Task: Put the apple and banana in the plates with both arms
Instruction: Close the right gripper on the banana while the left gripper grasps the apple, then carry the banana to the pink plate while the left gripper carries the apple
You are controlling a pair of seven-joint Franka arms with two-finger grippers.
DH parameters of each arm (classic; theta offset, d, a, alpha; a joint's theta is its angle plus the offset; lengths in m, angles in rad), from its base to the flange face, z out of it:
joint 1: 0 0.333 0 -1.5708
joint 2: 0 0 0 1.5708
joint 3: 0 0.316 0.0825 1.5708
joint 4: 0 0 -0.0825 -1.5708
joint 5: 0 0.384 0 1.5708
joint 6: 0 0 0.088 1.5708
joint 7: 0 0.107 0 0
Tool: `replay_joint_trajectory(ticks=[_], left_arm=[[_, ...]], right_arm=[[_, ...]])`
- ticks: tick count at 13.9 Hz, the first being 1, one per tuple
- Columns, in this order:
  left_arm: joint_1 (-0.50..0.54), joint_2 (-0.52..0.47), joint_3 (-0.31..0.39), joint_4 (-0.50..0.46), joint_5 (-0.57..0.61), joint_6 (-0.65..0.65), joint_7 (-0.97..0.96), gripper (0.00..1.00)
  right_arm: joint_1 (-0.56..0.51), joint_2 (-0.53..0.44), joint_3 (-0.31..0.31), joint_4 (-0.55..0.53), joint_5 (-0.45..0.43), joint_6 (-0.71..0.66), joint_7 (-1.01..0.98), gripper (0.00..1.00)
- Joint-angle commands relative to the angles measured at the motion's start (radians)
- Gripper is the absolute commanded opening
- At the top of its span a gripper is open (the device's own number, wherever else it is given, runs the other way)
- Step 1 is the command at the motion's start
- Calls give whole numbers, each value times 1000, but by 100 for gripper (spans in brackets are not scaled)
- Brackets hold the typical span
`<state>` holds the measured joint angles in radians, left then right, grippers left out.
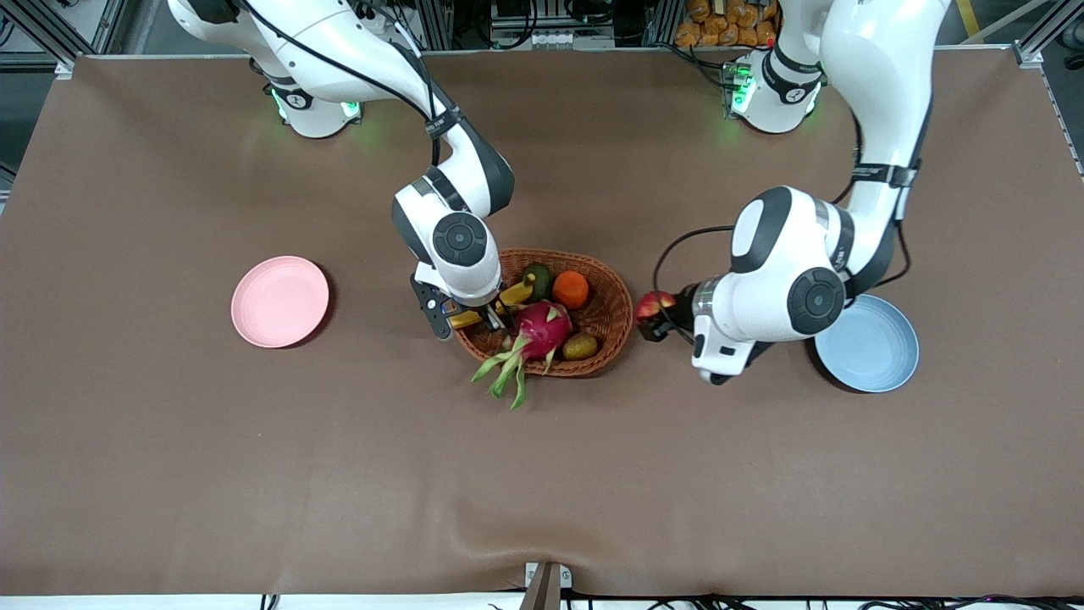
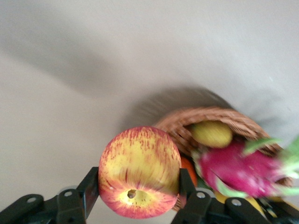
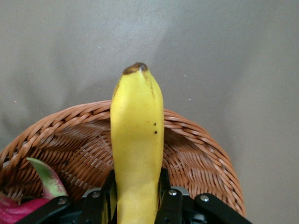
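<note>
Two fruits are in hand, one per arm. The apple (image 2: 139, 171) is firm, smooth-skinned and roughly round, so it should be light but liable to roll or slip under a loose grip; the widest part is the sensible place to hold it. The left gripper (image 1: 654, 315) has it there: one of the fingers (image 2: 88, 192) presses each flank, closed to the fruit's width, stem pit facing the wrist camera. It hangs over the table (image 1: 169, 474) between the basket (image 1: 611, 326) and the blue plate (image 1: 881, 352).

The banana (image 3: 137, 144) is long, curved and soft under its peel, so it bruises under hard pressure and may pivot if held off-centre. The right gripper (image 1: 474, 320) has its fingers closed on the lower part, the dark tip pointing away, over the basket's rim at the right arm's end. The pink plate (image 1: 279, 302) lies well apart, toward that same end. The dragon fruit (image 1: 542, 332) and orange fruit (image 1: 571, 289) sit in the basket.
</note>
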<state>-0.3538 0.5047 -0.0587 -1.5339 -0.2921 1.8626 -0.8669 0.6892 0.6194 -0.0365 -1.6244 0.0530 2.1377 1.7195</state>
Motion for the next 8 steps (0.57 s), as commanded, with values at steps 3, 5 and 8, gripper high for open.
replay_joint_trajectory(ticks=[3, 5, 8], left_arm=[[105, -83, -3, -26, 151, -71, 249, 33], [198, -92, -3, -31, 151, -71, 443, 33], [327, -84, -3, -35, 180, -66, 675, 34]], right_arm=[[-32, -72, -2, 86, 45, -211, -4, 0], [-51, -108, -3, 90, 53, -261, -33, 0], [-124, -174, -3, 92, 76, -369, -156, 0]])
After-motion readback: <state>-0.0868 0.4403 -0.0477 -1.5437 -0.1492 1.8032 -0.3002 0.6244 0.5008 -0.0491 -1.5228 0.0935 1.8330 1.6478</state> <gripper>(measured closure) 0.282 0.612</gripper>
